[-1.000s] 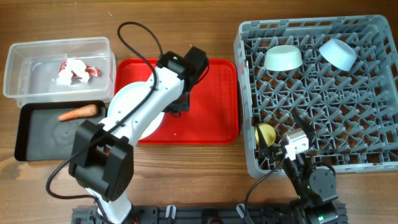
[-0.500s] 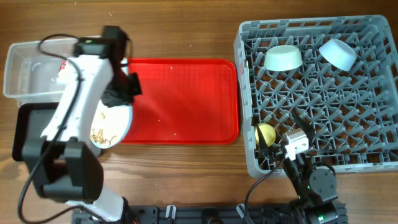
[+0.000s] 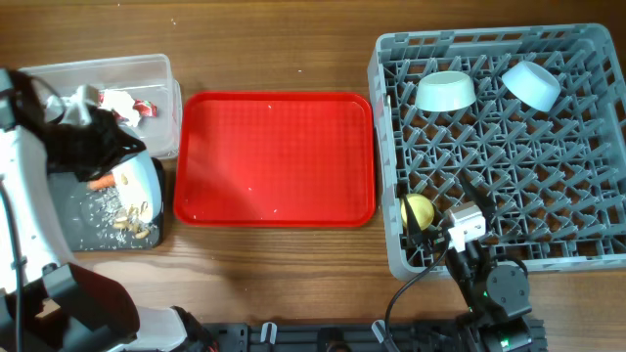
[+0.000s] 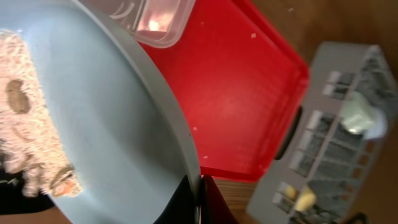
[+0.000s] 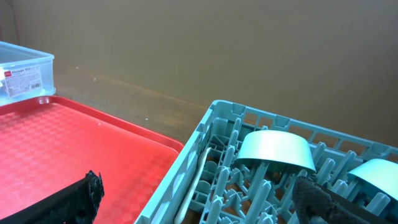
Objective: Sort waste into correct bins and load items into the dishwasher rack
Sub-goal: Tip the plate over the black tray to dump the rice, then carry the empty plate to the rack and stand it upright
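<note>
Left wrist view: left end effector (image 4: 198, 202) is clamping the plate (image 4: 112, 124) rim, holding it tilted over the left black tray (image 3: 83, 233). Right end effector (image 5: 202, 198) is gaping wide, empty, over the rack (image 5: 193, 146).

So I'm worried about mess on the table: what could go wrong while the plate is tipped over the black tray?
1. The scraps lie close to the black tray's right edge, so more may spill onto the table.
2. The left gripper pinches only the rim of the steeply tilted plate; it could slip.
3. More scraps cling to the plate, so it may reach the rack dirty.
</note>
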Robot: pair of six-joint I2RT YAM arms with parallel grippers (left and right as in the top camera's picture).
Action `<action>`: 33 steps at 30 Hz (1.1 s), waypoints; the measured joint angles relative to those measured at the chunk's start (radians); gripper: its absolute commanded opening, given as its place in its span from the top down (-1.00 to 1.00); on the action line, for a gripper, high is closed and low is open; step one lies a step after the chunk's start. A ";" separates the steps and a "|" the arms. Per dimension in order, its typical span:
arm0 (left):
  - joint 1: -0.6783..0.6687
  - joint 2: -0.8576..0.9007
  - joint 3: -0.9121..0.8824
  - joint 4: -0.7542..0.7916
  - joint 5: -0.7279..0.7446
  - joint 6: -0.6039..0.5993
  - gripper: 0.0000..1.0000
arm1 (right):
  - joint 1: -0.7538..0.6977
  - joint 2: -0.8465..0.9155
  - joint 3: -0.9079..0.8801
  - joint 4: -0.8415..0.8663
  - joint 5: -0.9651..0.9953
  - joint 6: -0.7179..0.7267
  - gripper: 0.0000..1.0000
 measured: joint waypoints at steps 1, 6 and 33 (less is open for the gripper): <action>0.031 0.000 0.000 -0.009 0.040 0.021 0.92 | 0.000 0.000 0.000 0.000 0.000 0.000 -1.00; 0.256 -0.021 -0.031 -0.044 0.291 0.151 0.92 | 0.000 0.000 0.000 0.000 0.000 0.000 -1.00; -0.371 -0.130 -0.288 0.828 0.715 0.106 0.92 | 0.000 -0.001 0.000 0.000 0.000 0.000 -0.99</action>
